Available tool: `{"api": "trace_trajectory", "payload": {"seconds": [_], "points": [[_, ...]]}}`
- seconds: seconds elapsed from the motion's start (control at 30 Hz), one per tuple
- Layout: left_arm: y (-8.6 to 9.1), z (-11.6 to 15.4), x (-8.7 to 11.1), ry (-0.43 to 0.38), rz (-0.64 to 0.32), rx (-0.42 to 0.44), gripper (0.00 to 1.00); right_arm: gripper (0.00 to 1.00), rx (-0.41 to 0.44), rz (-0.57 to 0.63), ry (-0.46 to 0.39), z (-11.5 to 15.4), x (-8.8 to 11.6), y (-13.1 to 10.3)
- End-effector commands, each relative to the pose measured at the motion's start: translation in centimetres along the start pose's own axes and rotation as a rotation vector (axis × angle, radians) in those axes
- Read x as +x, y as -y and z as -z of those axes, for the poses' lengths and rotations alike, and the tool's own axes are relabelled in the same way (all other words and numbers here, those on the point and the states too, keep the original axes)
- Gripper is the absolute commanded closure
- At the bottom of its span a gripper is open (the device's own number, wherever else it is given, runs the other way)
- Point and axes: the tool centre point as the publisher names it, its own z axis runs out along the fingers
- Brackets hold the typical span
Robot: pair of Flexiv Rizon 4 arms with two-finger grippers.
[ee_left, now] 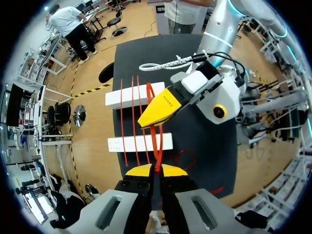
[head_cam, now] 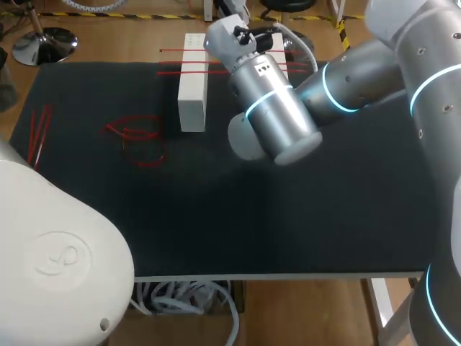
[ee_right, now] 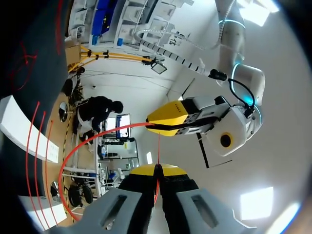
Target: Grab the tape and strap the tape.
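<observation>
Over table (head_cam: 288, 216), only wrist views show pinched tape (ee_left: 157, 146).

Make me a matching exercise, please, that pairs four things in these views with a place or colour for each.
Things:
1. loop
2. blocks
3. tangle
4. table

Place or colour:
a. black
b. white
c. pinched by left gripper and right gripper
d. red, loose on the table

Pairs: 1-c, 2-b, 3-d, 4-a.
</observation>
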Motion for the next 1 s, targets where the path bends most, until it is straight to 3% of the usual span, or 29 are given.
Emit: {"api": "trace_trajectory", "payload": {"seconds": [0.03, 1.0], "points": [[0.0, 0.1, -0.1, -0.003, 0.001, -0.004, 1.00, 1.00, -0.002, 0.007, 0.000, -0.4, -0.1, -0.2], [0.0, 0.1, -0.1, -0.003, 0.001, -0.004, 1.00, 1.00, -0.028, 0.019, 0.005, -1.3, 0.2, -1.7]]}}
